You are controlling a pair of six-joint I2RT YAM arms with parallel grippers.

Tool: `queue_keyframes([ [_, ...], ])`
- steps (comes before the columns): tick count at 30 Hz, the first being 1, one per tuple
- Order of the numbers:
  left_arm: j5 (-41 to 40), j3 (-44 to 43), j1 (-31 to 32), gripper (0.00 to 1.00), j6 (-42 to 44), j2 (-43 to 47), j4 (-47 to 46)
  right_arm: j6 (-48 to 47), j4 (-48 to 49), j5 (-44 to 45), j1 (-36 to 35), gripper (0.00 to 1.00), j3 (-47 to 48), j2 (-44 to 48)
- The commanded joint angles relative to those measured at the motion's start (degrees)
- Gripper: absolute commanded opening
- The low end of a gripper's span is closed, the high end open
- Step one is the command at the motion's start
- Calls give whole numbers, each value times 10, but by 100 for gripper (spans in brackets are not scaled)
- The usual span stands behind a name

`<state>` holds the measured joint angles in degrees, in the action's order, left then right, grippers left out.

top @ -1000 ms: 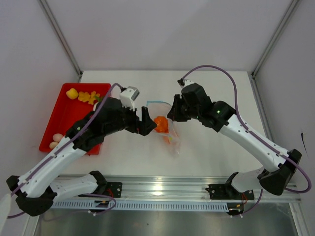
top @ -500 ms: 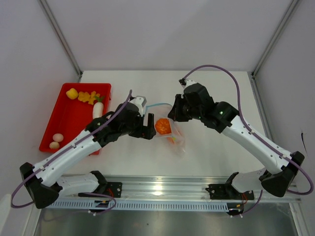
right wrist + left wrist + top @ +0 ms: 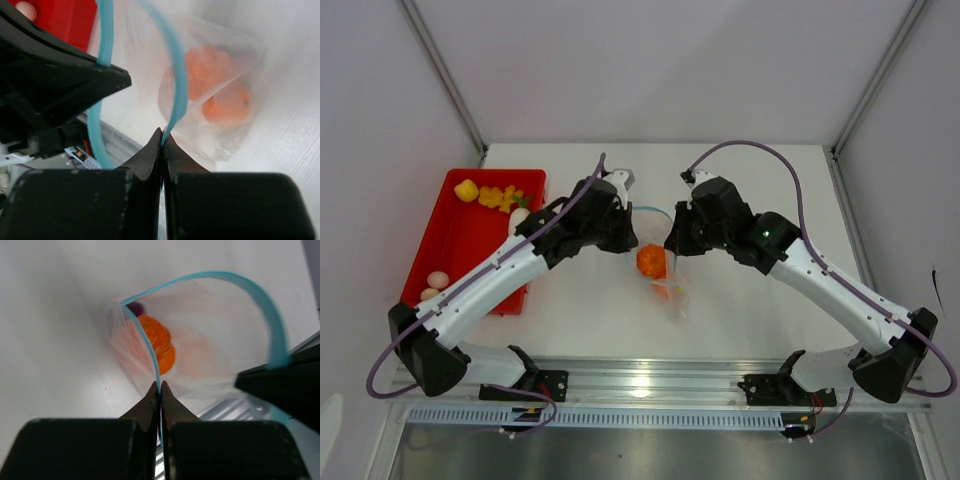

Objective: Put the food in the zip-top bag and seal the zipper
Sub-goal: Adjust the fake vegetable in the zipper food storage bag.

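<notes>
The clear zip-top bag hangs between both arms in mid-table, its mouth held wide. My left gripper is shut on the left side of the teal zipper; the wrist view shows the strip pinched between the tips of the left gripper. My right gripper is shut on the opposite side of the zipper, pinched at the tips of the right gripper. Orange food lies inside the bag, with a purple piece beside the orange food.
A red tray sits at the left with yellow pieces, a white piece and two pale eggs. The aluminium rail runs along the near edge. White walls enclose the table.
My left gripper has swung back toward the bag's mouth and gone from open to shut on the zipper's left edge. The right gripper keeps its hold; the bag's mouth is no wider.
</notes>
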<state>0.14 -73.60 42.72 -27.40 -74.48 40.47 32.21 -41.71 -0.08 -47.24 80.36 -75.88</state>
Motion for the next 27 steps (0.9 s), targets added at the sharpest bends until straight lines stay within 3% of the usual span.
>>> queue_keyframes([
  [1,96,-86,-6,1,29,-15,-32,-49,22,1,0,0,-12,11],
  [2,119,-132,-6,0,37,-20,-37,-61,22,11,0,0,-12,10],
  [5,213,-170,0,1,38,-9,-84,-83,19,68,1,0,-12,37],
  [7,232,-183,17,0,26,13,-108,-86,35,72,-2,0,-32,76],
  [11,207,-135,30,1,5,29,-86,-64,71,77,5,0,-86,158],
  [18,119,-26,16,1,2,-62,-35,-55,49,46,39,0,-115,79],
  [27,142,-107,18,1,2,17,-50,-80,12,58,41,0,-39,103],
])
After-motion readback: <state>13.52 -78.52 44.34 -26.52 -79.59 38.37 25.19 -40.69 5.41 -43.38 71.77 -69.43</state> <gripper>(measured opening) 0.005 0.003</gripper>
